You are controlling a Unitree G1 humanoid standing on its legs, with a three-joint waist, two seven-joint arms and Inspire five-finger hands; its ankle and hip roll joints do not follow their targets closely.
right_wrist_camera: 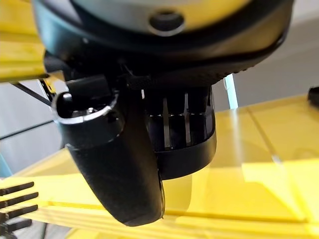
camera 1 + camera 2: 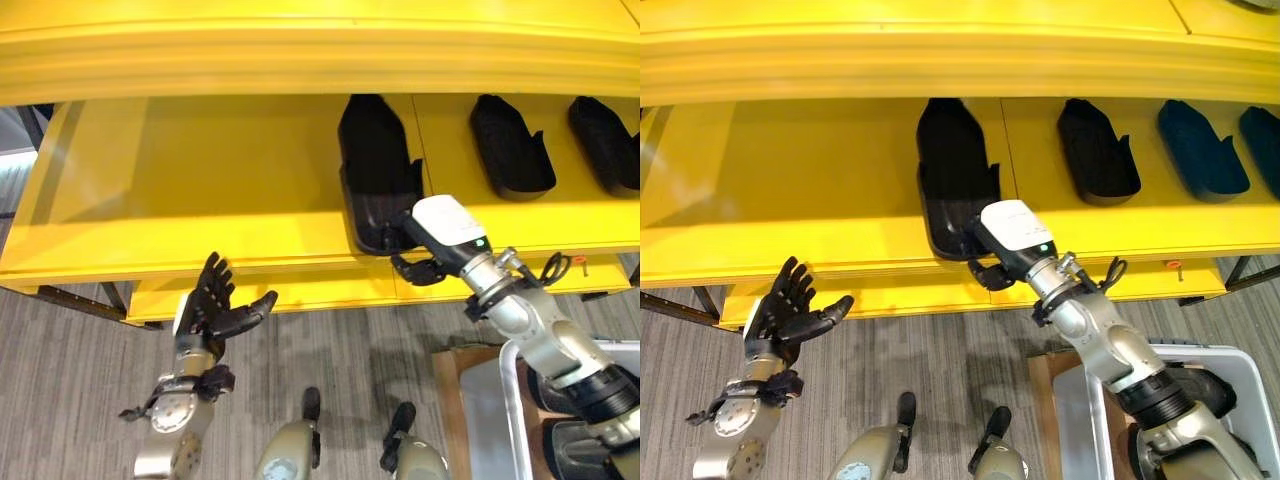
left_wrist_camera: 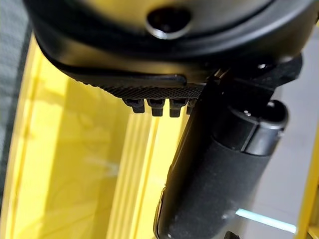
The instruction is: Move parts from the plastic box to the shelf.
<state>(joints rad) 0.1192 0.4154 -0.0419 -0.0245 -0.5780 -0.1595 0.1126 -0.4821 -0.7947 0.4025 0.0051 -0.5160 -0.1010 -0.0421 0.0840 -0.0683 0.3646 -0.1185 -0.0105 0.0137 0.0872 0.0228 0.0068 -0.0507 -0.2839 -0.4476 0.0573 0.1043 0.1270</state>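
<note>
The right robot hand (image 2: 990, 272) grasps the near end of a black part (image 2: 955, 180) lying on the shelf (image 2: 790, 190). It looks stiff, light, slippery; grip its rim. The left robot hand (image 2: 785, 305) hovers, fingers spread.

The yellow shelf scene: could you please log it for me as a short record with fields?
shelf: yellow shelf, black parts set in a row on it
part being placed: black part at the shelf's front edge, right hand curled on its near end
other parts: three more black parts farther right on the shelf
left hand: left hand raised before the shelf, fingers straight, holding nothing
plastic box: white plastic box at lower right, dark parts inside
</note>
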